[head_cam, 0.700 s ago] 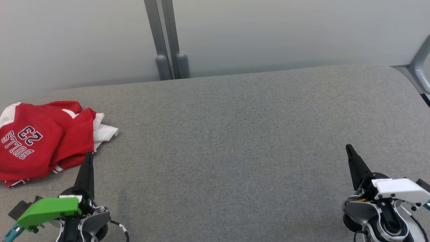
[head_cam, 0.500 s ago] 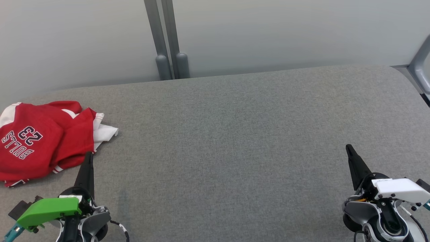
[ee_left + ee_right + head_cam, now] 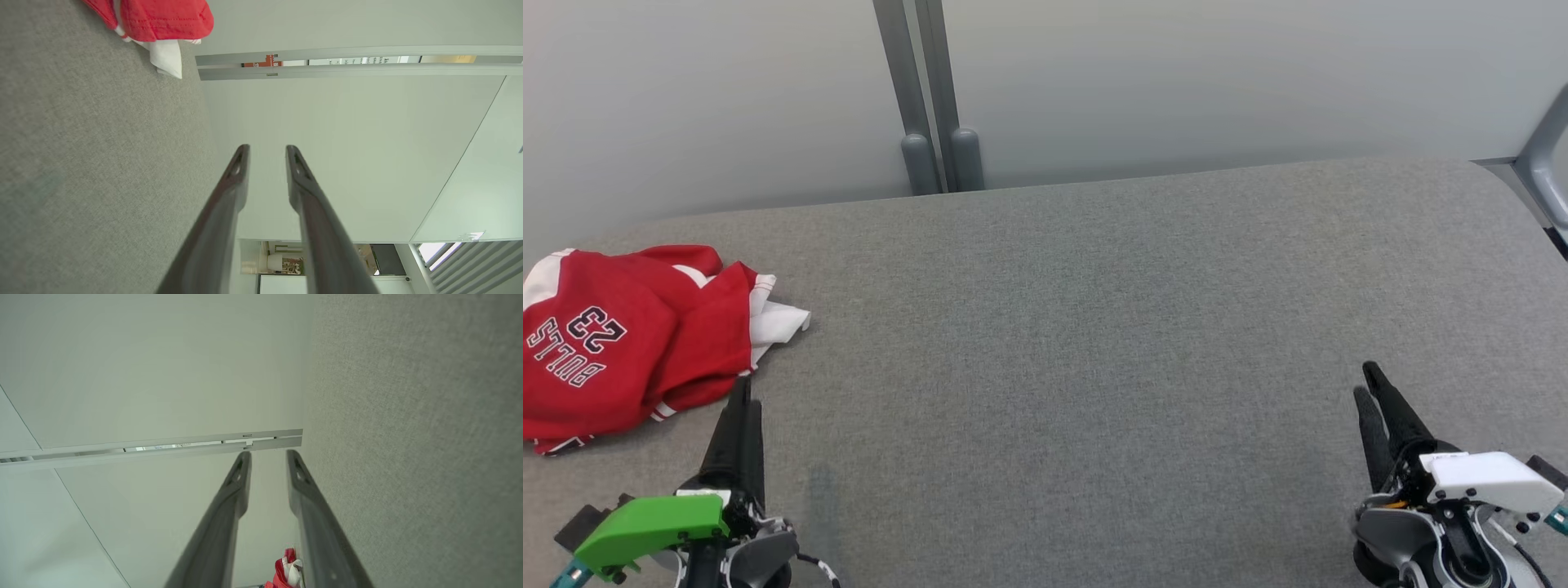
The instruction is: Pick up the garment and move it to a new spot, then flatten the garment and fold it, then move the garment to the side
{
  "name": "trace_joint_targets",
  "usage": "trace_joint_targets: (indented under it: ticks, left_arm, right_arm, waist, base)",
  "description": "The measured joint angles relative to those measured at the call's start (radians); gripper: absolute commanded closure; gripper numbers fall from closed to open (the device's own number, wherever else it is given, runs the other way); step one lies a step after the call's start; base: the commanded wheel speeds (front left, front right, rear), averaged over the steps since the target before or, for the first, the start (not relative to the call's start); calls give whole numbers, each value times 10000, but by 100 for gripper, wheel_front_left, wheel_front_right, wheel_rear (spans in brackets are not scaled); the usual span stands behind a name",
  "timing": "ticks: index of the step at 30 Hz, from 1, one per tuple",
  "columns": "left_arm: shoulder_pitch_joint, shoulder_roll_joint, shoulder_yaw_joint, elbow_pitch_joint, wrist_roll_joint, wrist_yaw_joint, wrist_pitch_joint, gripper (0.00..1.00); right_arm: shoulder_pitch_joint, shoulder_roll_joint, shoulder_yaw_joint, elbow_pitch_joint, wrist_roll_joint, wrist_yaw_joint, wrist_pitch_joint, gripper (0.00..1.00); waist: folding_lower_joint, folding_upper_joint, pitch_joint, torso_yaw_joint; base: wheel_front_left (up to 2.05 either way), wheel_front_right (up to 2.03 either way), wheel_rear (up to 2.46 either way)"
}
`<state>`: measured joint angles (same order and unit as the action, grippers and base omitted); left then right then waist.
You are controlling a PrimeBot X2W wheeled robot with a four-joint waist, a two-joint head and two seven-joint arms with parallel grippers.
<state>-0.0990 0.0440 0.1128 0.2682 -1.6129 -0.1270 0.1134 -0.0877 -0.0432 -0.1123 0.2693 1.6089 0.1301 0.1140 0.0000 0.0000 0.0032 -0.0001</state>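
The fingers of the left gripper (image 3: 742, 385) stand slightly spread with nothing between them, tips near the hem of the red garment (image 3: 621, 343); those of the right gripper (image 3: 1365, 380) are likewise parted and empty, well apart from it; the garment lies crumpled at the left edge of the table (image 3: 1078, 327); broad grey surface stretches between the two grippers, up to the far edge by the wall (image 3: 1176, 82).

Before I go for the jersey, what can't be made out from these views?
- Head view: the jersey runs off the left edge; bunched folds hide its sleeves and collar.
- Left wrist view: the top edge cuts it to a red and white corner.
- Right wrist view: it is tiny, cut by the bottom edge.
- Head view: whether the left gripper touches the hem or sits above it cannot be told.
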Motion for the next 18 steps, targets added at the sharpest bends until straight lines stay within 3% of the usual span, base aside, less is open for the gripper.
trace_joint_targets:
  ticks: [9,18]
  left_arm:
    - [172,-17,-357,29,178,2,-407,0]
    - [177,12,-711,44,1329,10,-823,0]
  right_arm:
    - [276,19,232,-171,-253,0,-408,0]
    - [484,-8,391,-598,-1824,0,-817,0]
  waist:
    - [0,0,2,2]
    - [0,0,-2,34]
  base:
    - [0,0,0]
    - [0,0,0]
